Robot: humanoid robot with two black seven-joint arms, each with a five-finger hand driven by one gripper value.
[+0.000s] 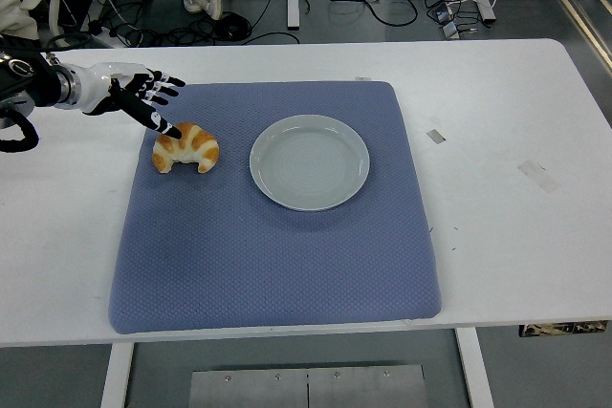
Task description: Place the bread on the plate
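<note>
Bread point(186, 148) lies on the blue mat point(273, 236), just left of the empty plate point(310, 161), its long axis running roughly left to right. Left hand point(134, 97) hovers just up-left of it, fingers spread and holding nothing, one fingertip almost at the crust. Right hand is out of view.

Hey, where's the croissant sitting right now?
In the head view the croissant lies on the left part of the blue mat, left of the empty plate, with the left hand just above-left of it.
</note>
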